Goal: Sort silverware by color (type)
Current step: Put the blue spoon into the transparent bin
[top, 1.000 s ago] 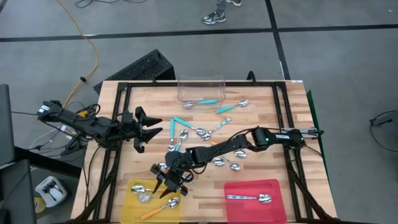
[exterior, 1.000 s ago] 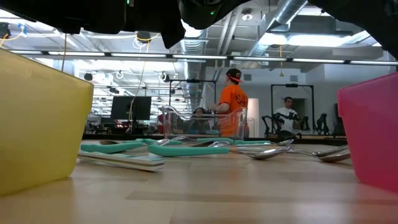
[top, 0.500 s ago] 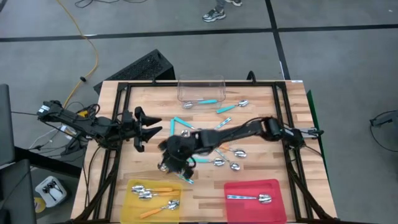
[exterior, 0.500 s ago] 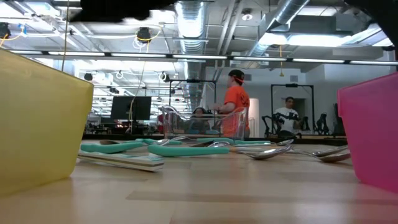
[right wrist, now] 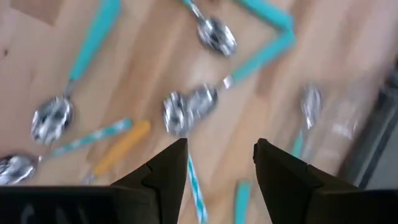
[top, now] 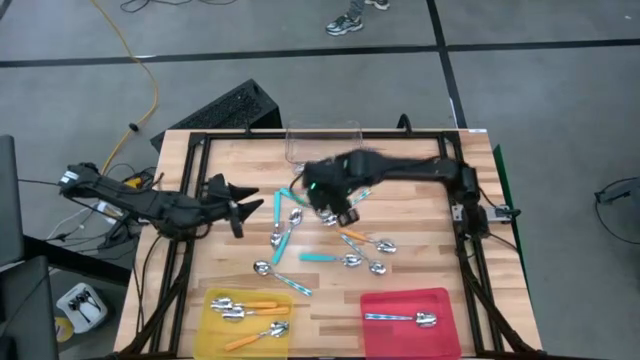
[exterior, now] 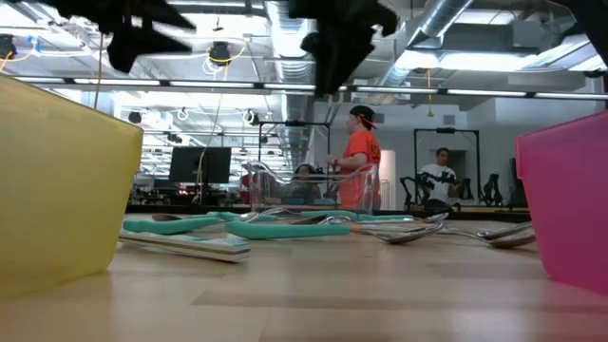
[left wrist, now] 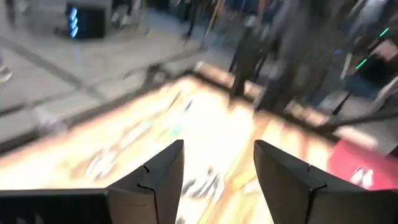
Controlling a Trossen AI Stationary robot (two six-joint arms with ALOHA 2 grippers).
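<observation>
Right fingers: on the right gripper (top: 341, 208), spread apart with nothing between them, up off the surface (top: 420, 270) near its far middle, above scattered spoons.
Left fingers: on the left gripper (top: 243, 207), also apart and empty, at the surface's left edge, pointing inward.
Loose spoons: teal-handled spoons (top: 283, 236) lie around the middle of the surface, some overlapping; one orange-handled spoon (top: 364, 241) lies to the right of them, beside a spoon with a blue-and-white patterned handle.
Clear tub: clear plastic tub (top: 323, 143) at the far edge holds one teal-handled spoon (top: 326, 165); another teal one lies just outside it.
Yellow tray: yellow tray (top: 205, 336) at the near left holds orange-handled spoons (top: 247, 310).
Red tray: red tray (top: 440, 338) at the near right holds a single spoon with a blue-and-white patterned handle.
Background: person in an orange shirt (exterior: 358, 169) stands well behind the surface.
</observation>
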